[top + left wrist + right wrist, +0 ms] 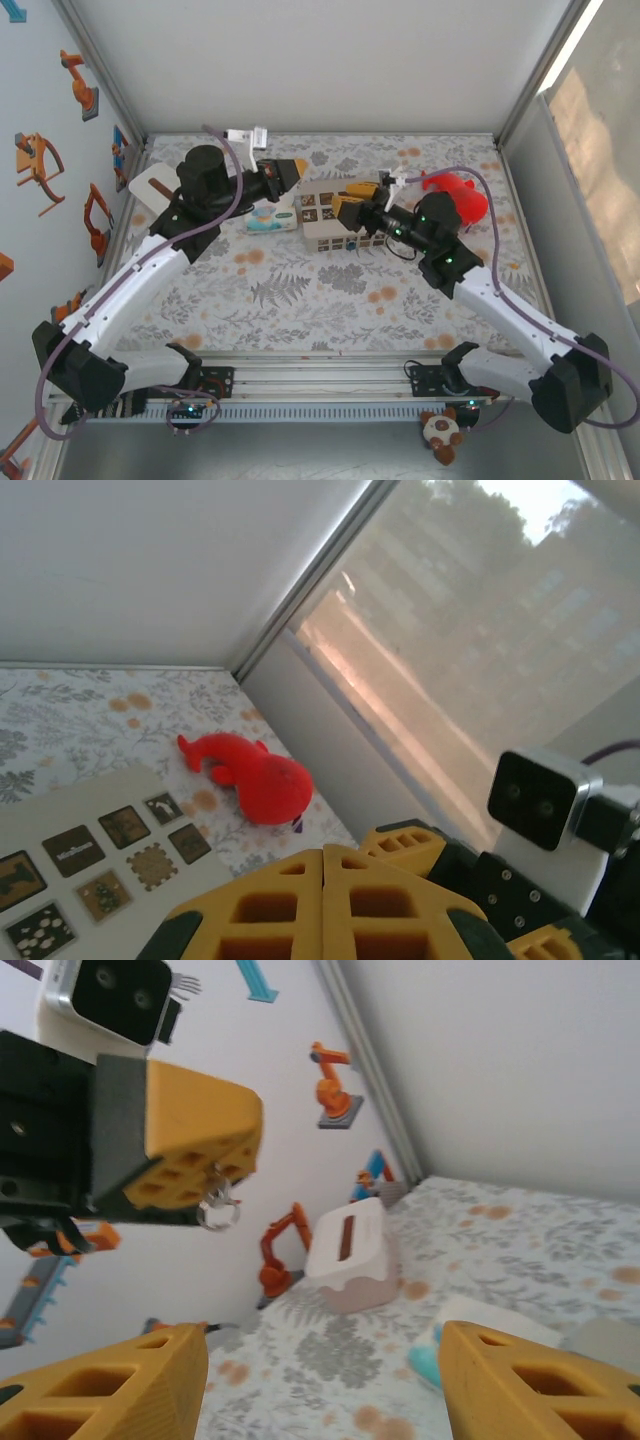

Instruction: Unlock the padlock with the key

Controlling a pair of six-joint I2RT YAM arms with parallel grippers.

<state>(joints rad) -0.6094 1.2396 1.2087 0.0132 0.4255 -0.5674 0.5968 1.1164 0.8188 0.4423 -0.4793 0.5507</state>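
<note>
Floral-print tabletop [300, 300], walled in white at the far edge, with orange robot-arm stickers [40, 165] along the left wall and a glazed panel [480, 660] on the right. Above the far middle, left gripper [293, 171], jaws clenched on a small key ring [218, 1211]; facing it, right gripper [347, 210], jaws released, over a tile-printed box [318, 232]. Red plush [460, 205] by the far right corner.

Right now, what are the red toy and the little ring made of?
The red toy looks soft, maybe plush or rubber: it is matte and rounded, with no hard edges. The small ring pinched at the tip of the left gripper looks like metal: thin, silvery and a bit shiny, though it is blurry.
</note>
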